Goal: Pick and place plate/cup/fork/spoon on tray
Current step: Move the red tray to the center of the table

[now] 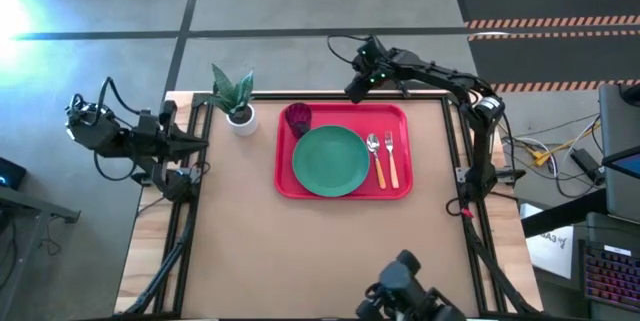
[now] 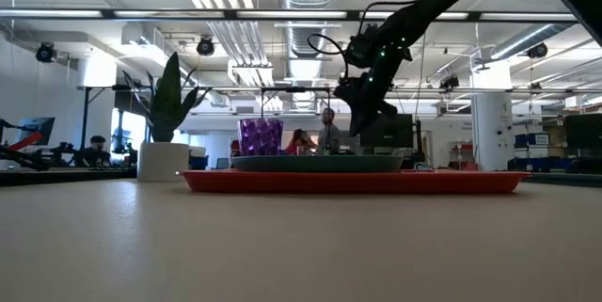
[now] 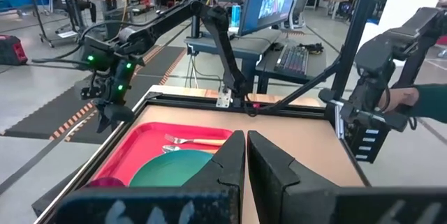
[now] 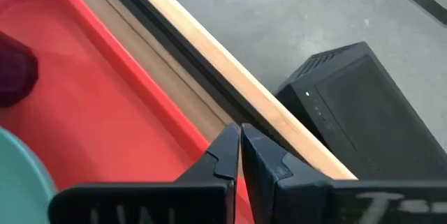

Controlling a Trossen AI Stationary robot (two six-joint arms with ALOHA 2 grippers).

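The red tray (image 1: 344, 183) lies flat on the tabletop (image 1: 300, 251), toward the far edge and slightly right of centre; all four pieces of tableware rest on it; the teal-green plate (image 1: 330, 161) takes up the middle and left of the tray; the dark purple cup (image 1: 298, 117) stands upright in the tray's far left corner, just beside the plate's rim; the spoon (image 1: 375, 157) lies just right of the plate with its bowl toward the far edge; the fork (image 1: 391, 157) lies parallel just beside the spoon, tines the same way, between the spoon and the tray's right rim; a small white pot with a green plant (image 1: 237, 101) stands on the tabletop just off the tray's far left corner

The right tool (image 1: 358, 89) hangs above the far edge of the tabletop, by the tray's far rim and raised well clear of it in the low view; its fingers (image 4: 223, 155) are clenched together with nothing between them; the right wrist view looks down on the tray's red rim and the wooden edge beyond it

The left tool (image 1: 203, 141) waits at the tabletop's left edge, well apart from the tray, its fingers (image 3: 227, 165) pressed together and empty
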